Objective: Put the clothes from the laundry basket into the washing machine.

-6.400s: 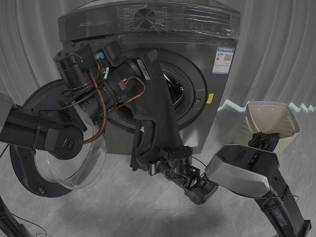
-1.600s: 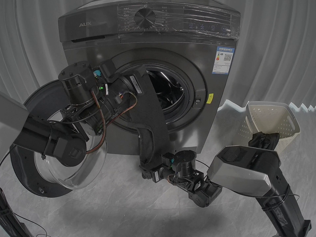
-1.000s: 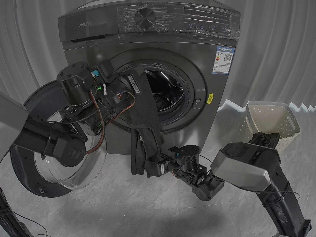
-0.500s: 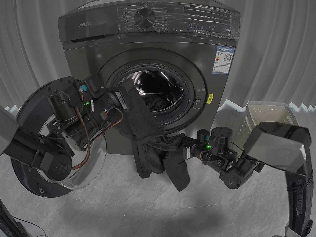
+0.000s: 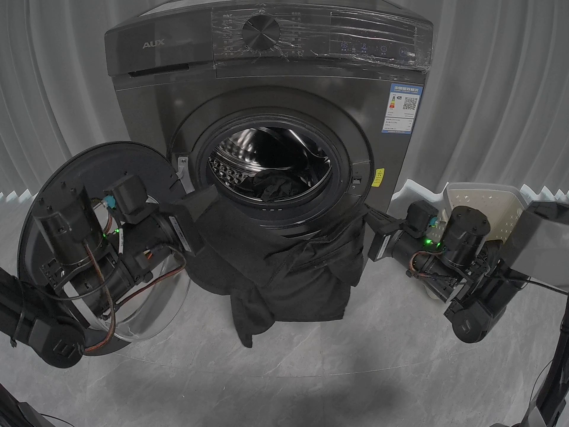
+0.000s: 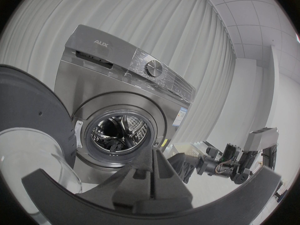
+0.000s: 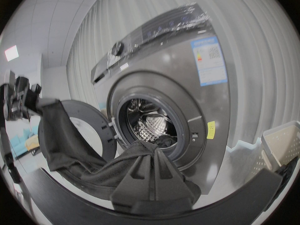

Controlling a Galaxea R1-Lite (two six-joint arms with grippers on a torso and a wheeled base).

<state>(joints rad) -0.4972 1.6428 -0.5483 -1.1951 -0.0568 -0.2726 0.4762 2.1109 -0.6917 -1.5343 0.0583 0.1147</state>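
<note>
Gripping opposite ends, the left gripper [image 5: 198,209] and right gripper [image 5: 368,225], each pinched tight on cloth, hold one black garment [image 5: 284,262] spread wide between them. It hangs just in front of and below the washing machine [image 5: 332,108] opening, its lower edge sagging in loose folds. A second dark garment [image 5: 274,184] lies crumpled inside the drum [image 5: 237,161]. One door [image 5: 77,167] stands open at left; one pale laundry basket [image 5: 492,200] sits at right.

Lab-like laundry corner: washing machine [image 5: 267,90], pleated curtains [image 5: 492,60], tiled floor [image 5: 367,357].
</note>
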